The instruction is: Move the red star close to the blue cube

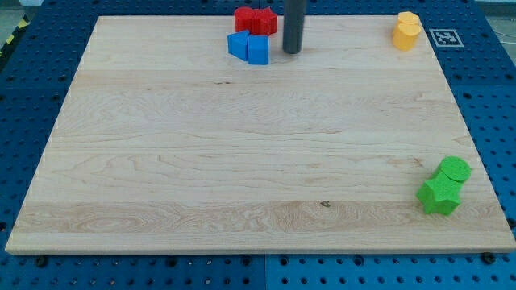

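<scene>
A pale wooden board [258,153] lies on a blue pegboard table [24,97], and the action sits at the far edge, a little left of centre. The dark rod comes down from the top of the view, and my tip [291,52] rests on the board just to the right of a tight cluster of 4 blocks. There is no claw on this arm, only the bare rod, so nothing is grasped; the tip stands free with a thin strip of wood showing between it and the nearest block.

In that cluster, 2 red pieces sit at the far side. The right one, the red star [263,22], has a notched outline and lies just beside the rod, slightly farther back than the tip. The red block [244,18] to its left touches it; its shape is hard to make out. Directly in front of them are 2 blue pieces: the blue cube [258,49] on the right and a blue block [239,44] against its left side. The red star and the blue cube are touching or very nearly so.

Well apart, 2 yellow blocks [406,31] huddle at the far right corner. At the near right, a green cylinder [455,170] sits against a green star [439,196].
</scene>
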